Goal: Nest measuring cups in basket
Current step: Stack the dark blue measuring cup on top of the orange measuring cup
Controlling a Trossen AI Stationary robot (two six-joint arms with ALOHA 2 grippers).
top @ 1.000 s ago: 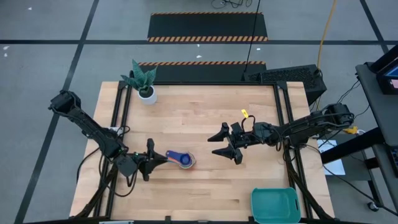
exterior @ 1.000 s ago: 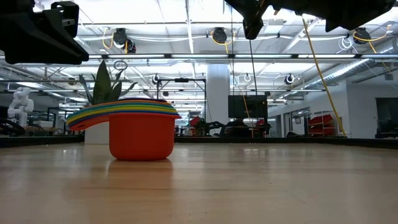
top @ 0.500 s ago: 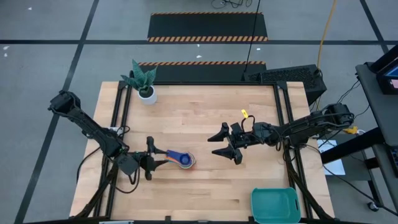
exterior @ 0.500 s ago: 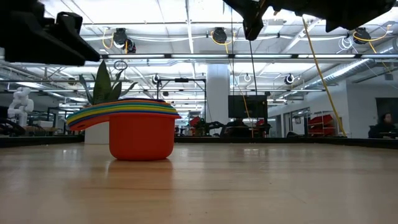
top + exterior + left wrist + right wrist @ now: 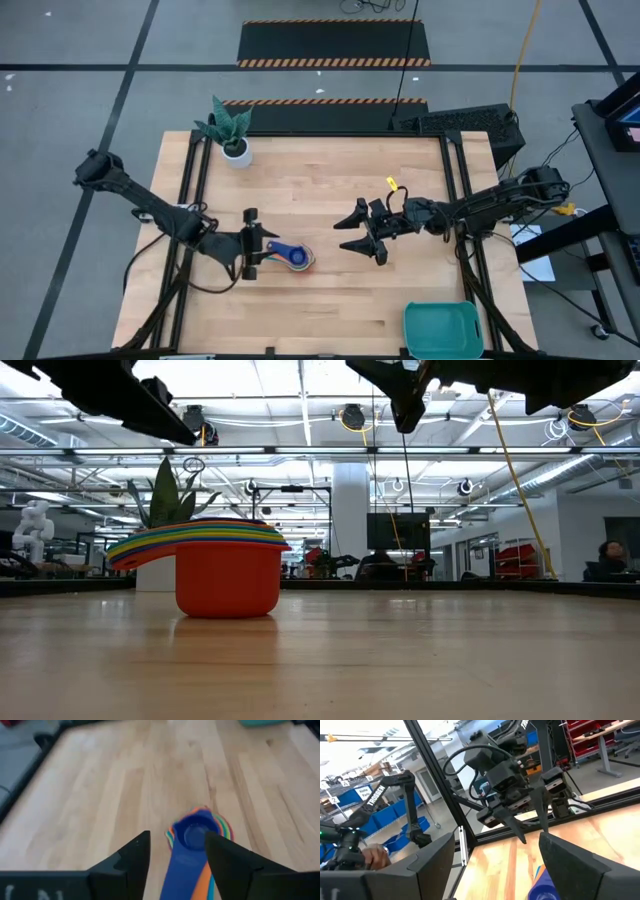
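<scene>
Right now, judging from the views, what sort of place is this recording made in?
Probably a robotics lab or workshop hall: hazard-striped floor mats beyond the wooden table, another robot arm and blue bins in the background, plus open ceilings with pipes and lights.

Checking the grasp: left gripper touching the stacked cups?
Apart. Left wrist view shows the left gripper open, wood visible between one finger and the stacked cups.

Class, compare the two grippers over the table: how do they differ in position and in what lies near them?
The left gripper hovers well above the stacked measuring cups, its jaws open toward their handles; the right gripper hangs higher near the table's middle, with nothing between its open jaws. The left points toward the stack; the right points back toward the left arm. Both are dark and two-fingered.
</scene>
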